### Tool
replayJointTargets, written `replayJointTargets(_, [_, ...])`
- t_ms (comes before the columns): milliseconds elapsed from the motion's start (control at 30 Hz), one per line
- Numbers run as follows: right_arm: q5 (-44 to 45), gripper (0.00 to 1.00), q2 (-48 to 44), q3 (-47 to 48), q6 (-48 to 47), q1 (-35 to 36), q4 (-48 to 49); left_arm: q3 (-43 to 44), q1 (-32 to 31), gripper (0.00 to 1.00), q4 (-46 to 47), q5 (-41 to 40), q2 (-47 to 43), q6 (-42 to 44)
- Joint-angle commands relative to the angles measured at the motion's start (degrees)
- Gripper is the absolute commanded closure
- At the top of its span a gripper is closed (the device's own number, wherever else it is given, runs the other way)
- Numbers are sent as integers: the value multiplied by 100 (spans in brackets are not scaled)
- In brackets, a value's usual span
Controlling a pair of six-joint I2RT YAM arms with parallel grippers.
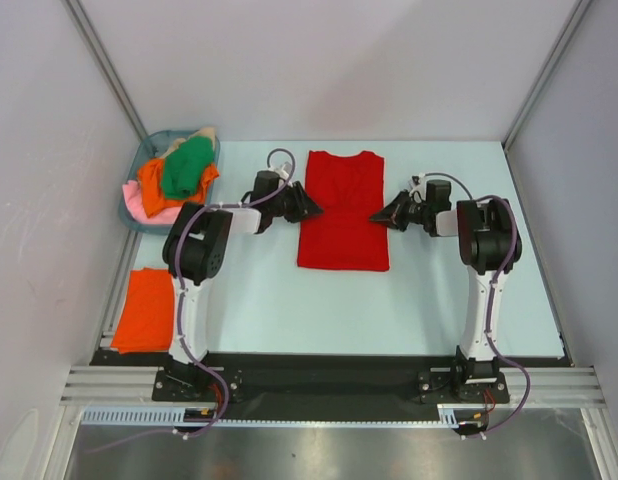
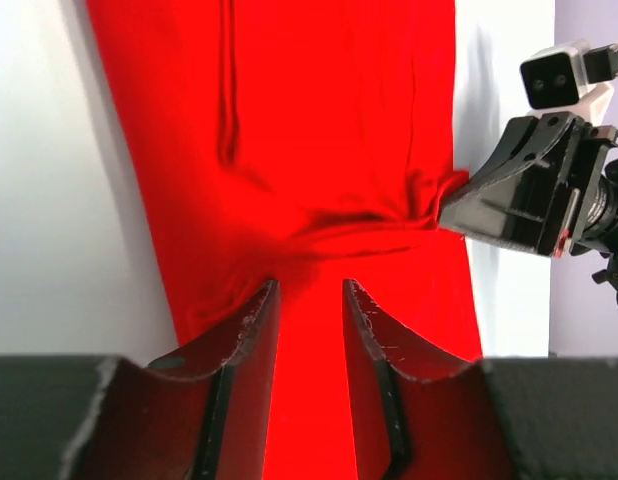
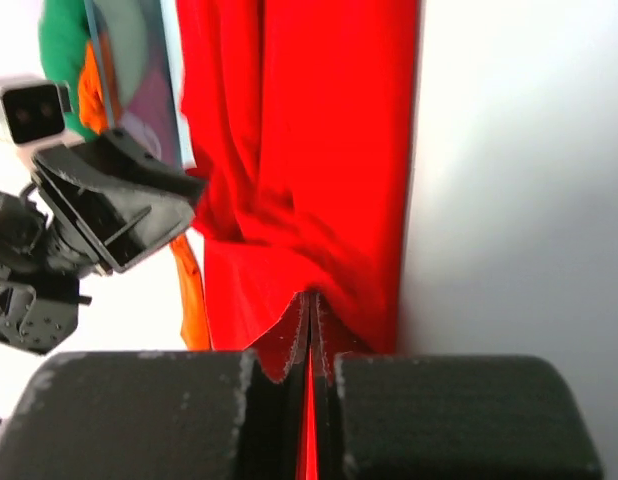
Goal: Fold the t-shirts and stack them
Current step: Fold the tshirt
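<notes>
Right gripper is clamped tight on the right edge of the red t-shirt, with a sliver of red caught between the pads, and the cloth puckers toward that spot. The left gripper sits at the shirt's opposite edge with its fingers a narrow gap apart. Red shows through that gap, but honestly I can't tell if it's pinching anything.

The shirt lies lengthwise mid-table, collar at the far end, and is mostly flat apart from creases around its middle. The table is a pale blue-ish matte top.

At the far left corner a blue-grey basket holds a heap, with a green t-shirt on top and orange, pink and beige cloth under it. A folded orange t-shirt lies at the table's near left edge, well apart from the red one.

Plain white walls box it in, with aluminium rails along the front.
</notes>
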Motion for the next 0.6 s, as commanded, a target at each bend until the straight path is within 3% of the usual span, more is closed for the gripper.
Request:
replayJointTargets(0, [157,98,258,588,17,-199,41,442,221,62,-169,1,213,38])
replayJointTargets(167, [385,88,259,1326,-571,-586,-1274,680,379,59,-722,-34,-41,389])
replayJointTargets(267, [779,80,-379,1197,-1125,-683,-2181,260,345,58,-890,-297,-690,495])
replayJointTargets(300, [1198,72,-618,1056,-1231,-674,-2401,-229,318,58,-890,-446,-927,513])
replayJointTargets(400, [2103,55,-1801,-40,-1180,-604,-2667,-1440,169,52,-794,-1210,-2157,181])
replayJointTargets(567, [2477,52,-3317,-1931,-451,-507,-2289,-3070,-427,40,-635,-2186,-3925,-760])
